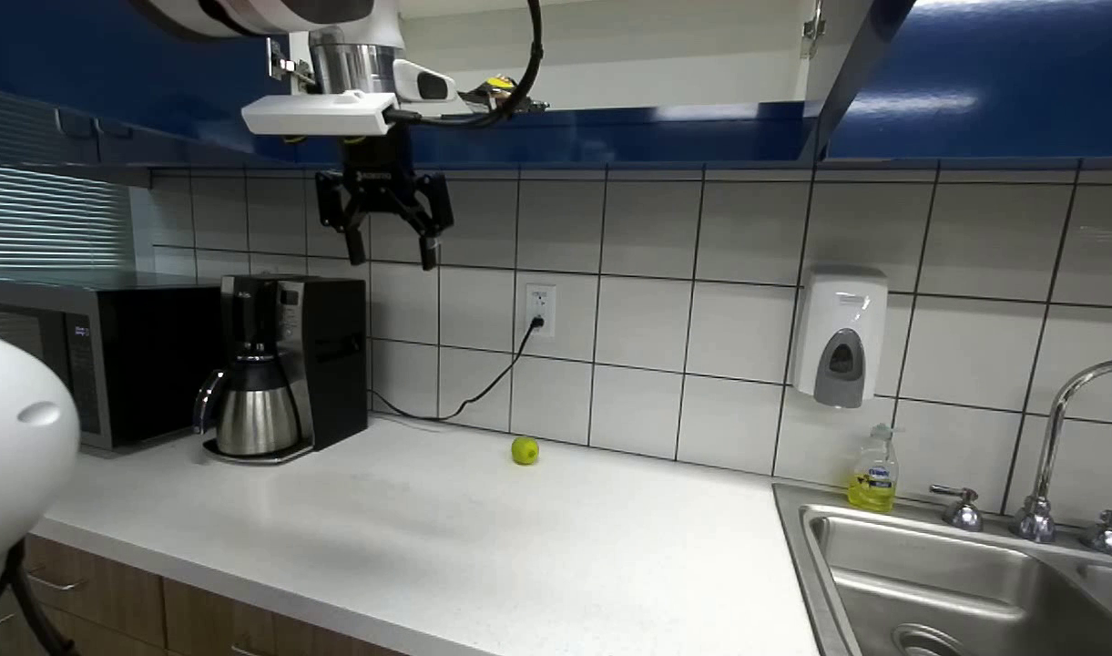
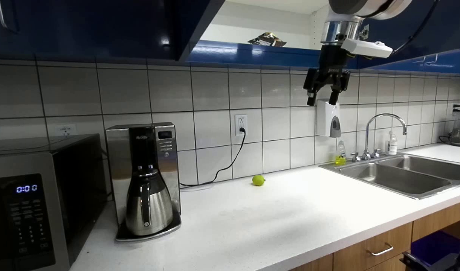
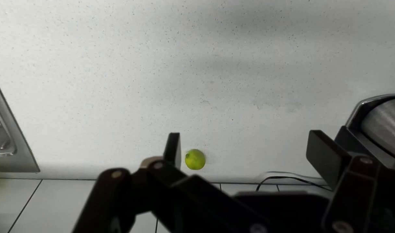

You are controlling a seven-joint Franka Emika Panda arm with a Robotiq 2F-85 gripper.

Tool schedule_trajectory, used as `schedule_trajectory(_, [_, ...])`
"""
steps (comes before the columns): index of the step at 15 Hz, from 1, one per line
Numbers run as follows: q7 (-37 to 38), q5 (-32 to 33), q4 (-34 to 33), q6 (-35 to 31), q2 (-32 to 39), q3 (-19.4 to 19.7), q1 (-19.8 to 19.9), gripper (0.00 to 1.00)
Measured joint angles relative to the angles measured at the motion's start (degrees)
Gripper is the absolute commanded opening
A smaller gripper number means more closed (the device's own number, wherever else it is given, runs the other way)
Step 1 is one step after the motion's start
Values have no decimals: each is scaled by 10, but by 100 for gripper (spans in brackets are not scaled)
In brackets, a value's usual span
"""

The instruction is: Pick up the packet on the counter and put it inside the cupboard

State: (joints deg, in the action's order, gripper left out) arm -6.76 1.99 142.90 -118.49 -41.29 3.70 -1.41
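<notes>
The packet, dark and shiny with some yellow, lies on the floor of the open cupboard near its front edge. In an exterior view the packet (image 2: pixel 267 39) shows well; in an exterior view the packet (image 1: pixel 499 84) is partly hidden behind the wrist and cable. The cupboard (image 1: pixel 610 137) has a blue front edge and a white inside; it also shows in an exterior view (image 2: pixel 230 51). My gripper (image 1: pixel 392 252) is open and empty, pointing down, below the cupboard's edge and high over the white counter (image 1: pixel 519 547). It also shows in an exterior view (image 2: pixel 322 99) and the wrist view (image 3: pixel 249 150).
A green lime (image 1: pixel 525 450) sits on the counter near the tiled wall. A coffee maker (image 2: pixel 147 180) and a microwave (image 2: pixel 26 210) stand at one end. A sink (image 1: pixel 929 565) and a wall soap dispenser (image 1: pixel 842 337) are at the other. A black cord (image 1: pixel 496 378) runs along the wall.
</notes>
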Motion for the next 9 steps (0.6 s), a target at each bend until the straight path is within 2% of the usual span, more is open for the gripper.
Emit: schedule_trajectory(9, [-25,0,38,-7,0,3,0,100])
